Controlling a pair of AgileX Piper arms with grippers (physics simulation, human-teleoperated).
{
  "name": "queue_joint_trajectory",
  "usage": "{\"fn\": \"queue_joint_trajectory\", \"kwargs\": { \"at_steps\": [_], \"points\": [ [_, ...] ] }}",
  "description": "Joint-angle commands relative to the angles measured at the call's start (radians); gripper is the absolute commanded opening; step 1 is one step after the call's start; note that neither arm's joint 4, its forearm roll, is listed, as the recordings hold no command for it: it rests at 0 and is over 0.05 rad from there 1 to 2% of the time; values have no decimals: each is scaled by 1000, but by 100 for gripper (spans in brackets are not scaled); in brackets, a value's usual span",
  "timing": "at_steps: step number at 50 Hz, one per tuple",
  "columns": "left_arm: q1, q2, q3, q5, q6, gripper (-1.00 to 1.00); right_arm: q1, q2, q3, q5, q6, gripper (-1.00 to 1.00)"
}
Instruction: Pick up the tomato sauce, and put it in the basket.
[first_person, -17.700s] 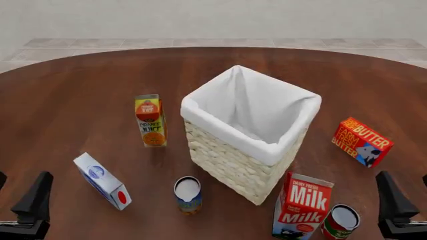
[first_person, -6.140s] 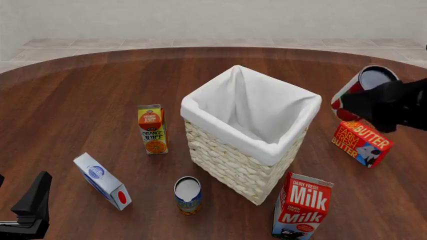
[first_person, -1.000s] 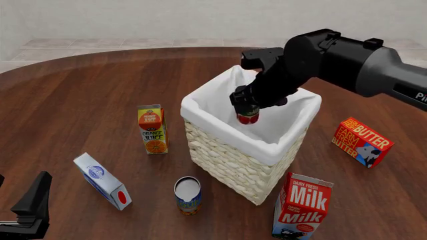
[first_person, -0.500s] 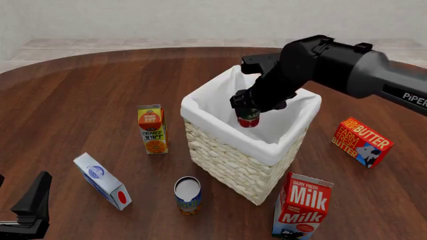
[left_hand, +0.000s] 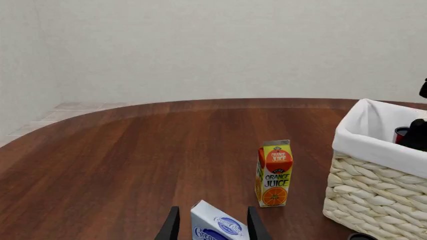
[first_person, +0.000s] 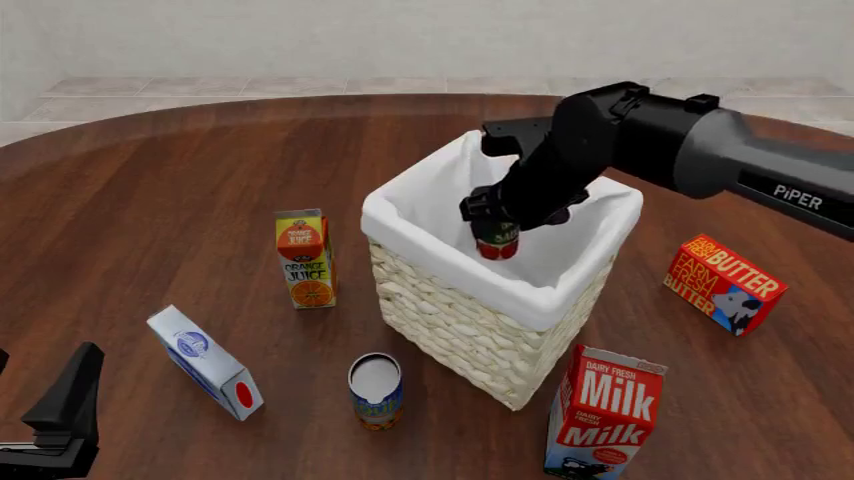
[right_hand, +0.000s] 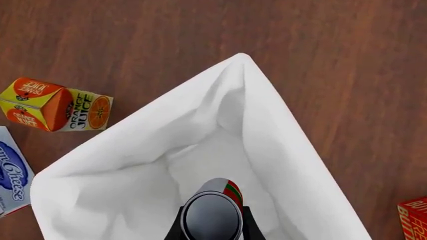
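White cloth lines the basket where I hold the sauce can in the right gripper, jaws clenched on its sides, the can hanging inside the rim above the lining. The right wrist view looks straight down past the can's silvery top into the white hollow; the can is not resting on anything that I can see.

The placing step is in hand. My judgement: the lift and carry are done and only the release is left. The next move calls for easing the can a little deeper, well apart from the folded cloth at the rim, then letting the jaws go and drawing the arm straight up so that it does not catch the lining.

Half a second ago the can hung a touch higher; it has sunk slightly, and the arm has swung a little lower over the far corner. At the start of the recording the can stood on the table beside the milk, where bare wood now shows.

The left gripper sits parked at the near edge, jaws released and holding nothing, with the blue-and-white carton just ahead of it and the juice beyond.
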Motion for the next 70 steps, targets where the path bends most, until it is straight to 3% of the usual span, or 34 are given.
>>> {"fn": "queue_joint_trajectory", "kwargs": {
  "at_steps": [1, 51, 52, 70],
  "points": [
    [-4, 0, -1, 2, 1, 100, -9, 12, -9, 4, 19, -100],
    [-4, 0, -1, 2, 1, 100, -6, 54, -13, -11, 38, -100],
    [-4, 0, -1, 2, 1, 100, -10, 55, -26, -12, 32, 100],
    [-4, 0, -1, 1, 1, 100, -7, 40, -12, -15, 40, 100]
  ]
}}
